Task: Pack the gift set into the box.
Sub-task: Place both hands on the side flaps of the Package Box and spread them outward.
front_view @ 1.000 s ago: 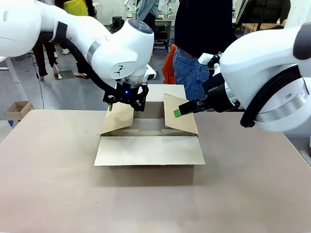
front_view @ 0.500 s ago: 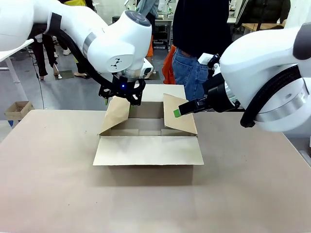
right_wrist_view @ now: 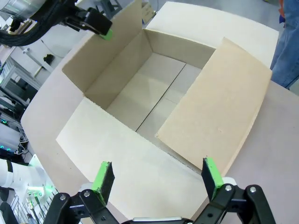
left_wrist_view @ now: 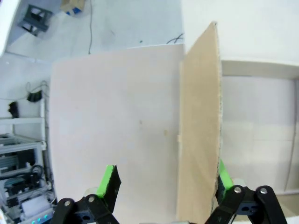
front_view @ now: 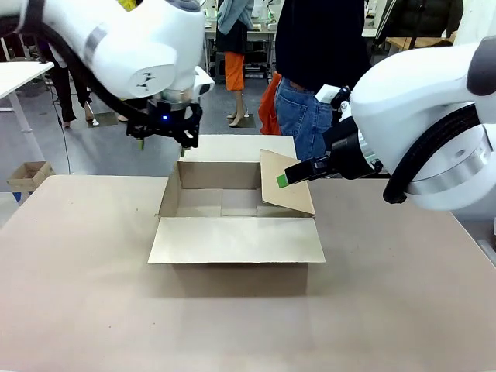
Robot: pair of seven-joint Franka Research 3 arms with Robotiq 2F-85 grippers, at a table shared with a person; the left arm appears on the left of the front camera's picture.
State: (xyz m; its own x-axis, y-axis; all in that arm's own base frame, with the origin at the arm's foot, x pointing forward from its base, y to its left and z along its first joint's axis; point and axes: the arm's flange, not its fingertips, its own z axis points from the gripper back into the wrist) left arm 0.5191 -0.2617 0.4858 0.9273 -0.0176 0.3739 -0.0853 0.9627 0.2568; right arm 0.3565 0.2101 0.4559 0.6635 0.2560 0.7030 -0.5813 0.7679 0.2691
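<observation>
The box (front_view: pixel 236 242) sits open mid-surface (front_view: pixel 85 302) in front of you. Its near flap lies flat toward the camera, its left flap stands up, and its right flap leans inward. Your left gripper (front_view: pixel 163 144) hangs just above the box's far left corner. Your right gripper (front_view: pixel 285 179) has a green-padded finger against the right flap. A person (front_view: pixel 318 70) stands behind the box.

Your white left arm (front_view: pixel 132 46) and right arm (front_view: pixel 418 93) wear grey joint bands and black cables, black jaws with green pads (right_wrist_view: pixel 103 175), blue light (front_view: pixel 164 118) at ten o'clock.
</observation>
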